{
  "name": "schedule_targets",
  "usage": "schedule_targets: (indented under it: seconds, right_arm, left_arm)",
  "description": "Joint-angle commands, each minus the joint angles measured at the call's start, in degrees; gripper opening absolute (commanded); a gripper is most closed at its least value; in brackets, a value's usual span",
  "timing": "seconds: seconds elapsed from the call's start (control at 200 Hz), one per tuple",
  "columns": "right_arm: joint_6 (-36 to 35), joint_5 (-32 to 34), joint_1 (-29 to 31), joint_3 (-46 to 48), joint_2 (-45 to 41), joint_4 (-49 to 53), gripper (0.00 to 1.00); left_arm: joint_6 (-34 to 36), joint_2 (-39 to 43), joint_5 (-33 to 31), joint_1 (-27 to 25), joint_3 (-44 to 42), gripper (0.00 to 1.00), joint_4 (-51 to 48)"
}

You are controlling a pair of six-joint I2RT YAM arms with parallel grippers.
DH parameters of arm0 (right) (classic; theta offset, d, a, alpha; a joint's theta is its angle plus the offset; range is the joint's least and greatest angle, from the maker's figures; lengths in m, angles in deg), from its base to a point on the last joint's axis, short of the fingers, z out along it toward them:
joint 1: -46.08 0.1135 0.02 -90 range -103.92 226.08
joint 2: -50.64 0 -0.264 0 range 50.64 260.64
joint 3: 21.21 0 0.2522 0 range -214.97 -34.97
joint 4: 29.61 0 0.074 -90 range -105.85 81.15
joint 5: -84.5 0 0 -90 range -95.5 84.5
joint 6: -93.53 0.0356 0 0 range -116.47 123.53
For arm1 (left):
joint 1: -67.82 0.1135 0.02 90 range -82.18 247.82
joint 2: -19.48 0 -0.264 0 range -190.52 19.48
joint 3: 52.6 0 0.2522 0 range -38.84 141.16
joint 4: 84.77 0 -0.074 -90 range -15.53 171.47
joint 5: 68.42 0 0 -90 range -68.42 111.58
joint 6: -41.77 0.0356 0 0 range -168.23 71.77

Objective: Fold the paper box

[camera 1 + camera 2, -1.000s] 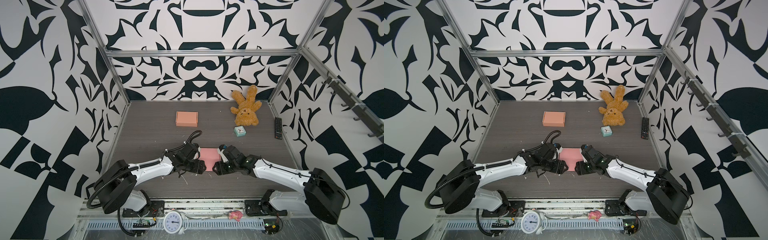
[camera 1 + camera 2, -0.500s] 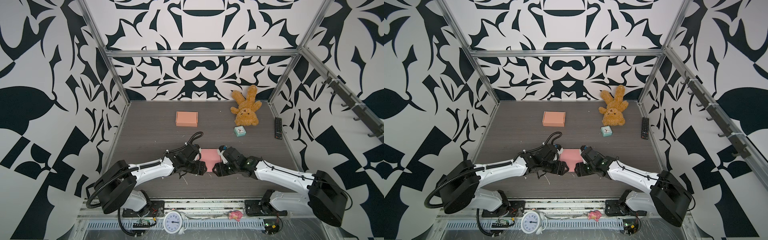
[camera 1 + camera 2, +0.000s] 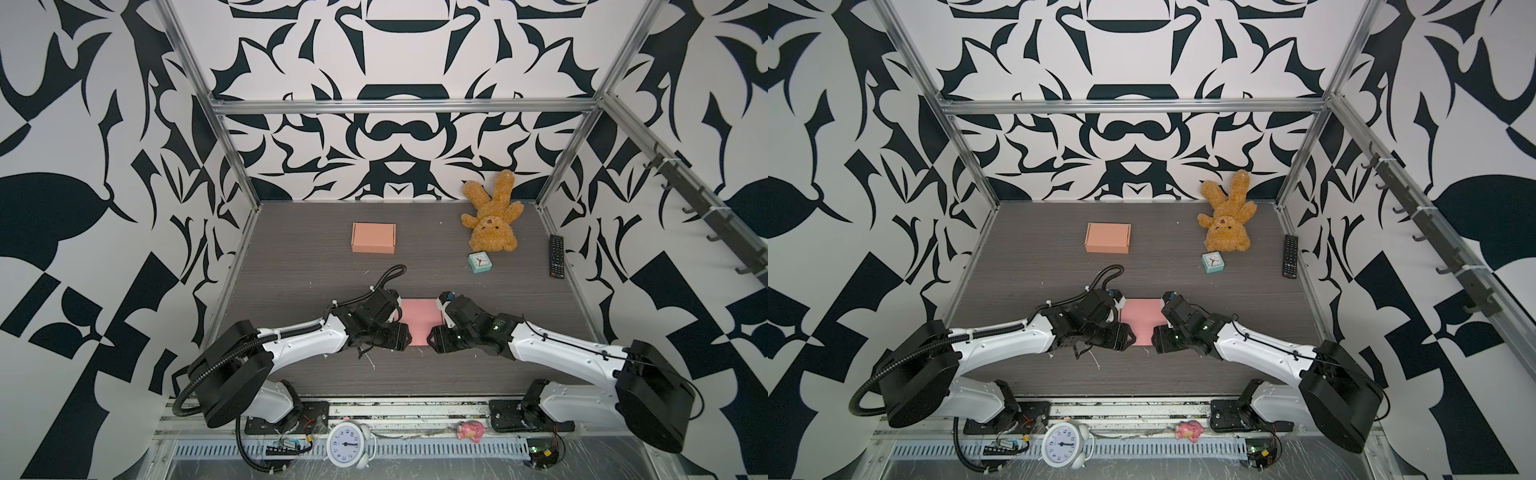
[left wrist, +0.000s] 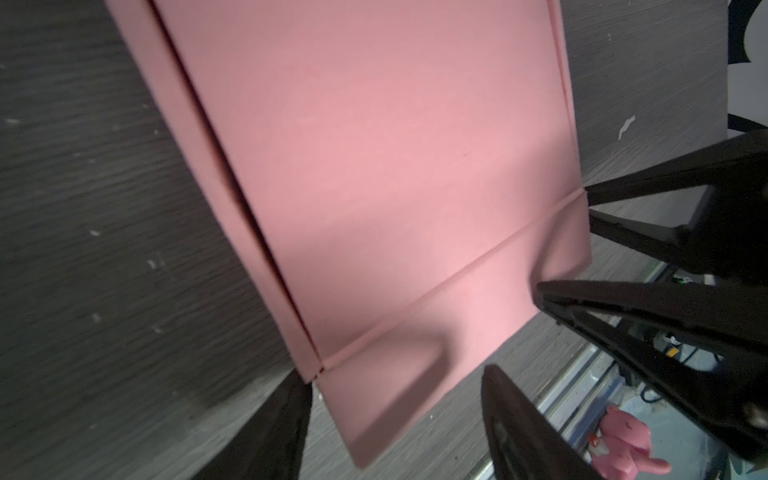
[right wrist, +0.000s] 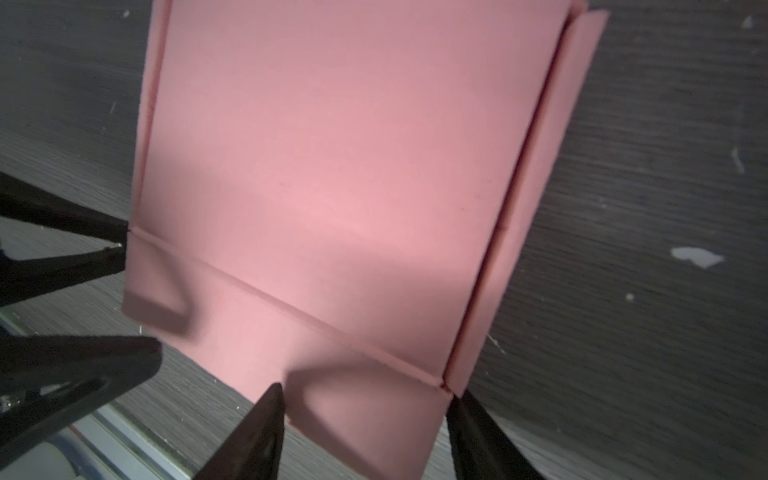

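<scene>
The pink paper box (image 3: 419, 318) (image 3: 1141, 318) lies flat on the dark table between my two arms, its side flaps folded in and its near flap lying out flat. My left gripper (image 3: 404, 337) (image 4: 397, 374) stands open astride the left part of that near flap (image 4: 399, 399), one fingertip (image 4: 305, 384) at the fold corner. My right gripper (image 3: 432, 338) (image 5: 366, 391) stands open astride the flap's right part (image 5: 374, 419), with a fingertip (image 5: 459, 401) at the opposite fold corner. Each wrist view also shows the other gripper's black fingers at the flap's far end.
At the back stands a folded orange box (image 3: 373, 237). A teddy bear (image 3: 492, 220), a small teal clock (image 3: 479, 262) and a remote (image 3: 556, 255) lie at the back right. On the front rail are a white alarm clock (image 3: 348, 444) and a pink toy (image 3: 469, 430).
Both grippers' jaws have narrowed a little around the near flap. The arms and the pink box have hardly shifted.
</scene>
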Motion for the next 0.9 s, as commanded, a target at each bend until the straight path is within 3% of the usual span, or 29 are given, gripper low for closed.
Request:
schedule_targets:
  seconds: [0.0, 0.61, 0.895]
  right_arm:
    - [0.35, 1.35, 0.28, 0.78, 0.49, -0.87, 0.62]
    - [0.16, 2.7, 0.3, 0.3, -0.07, 0.36, 0.61]
    - [-0.08, 3.69, 0.26, -0.44, -2.7, 3.36, 0.65]
  left_arm:
    - [-0.61, -0.32, -0.77, -0.27, -1.45, 0.66, 0.68]
    - [-0.55, 0.45, -0.95, -0.27, -2.22, 0.64, 1.74]
    - [3.57, 4.39, -1.6, 1.84, 0.4, 0.65, -4.23]
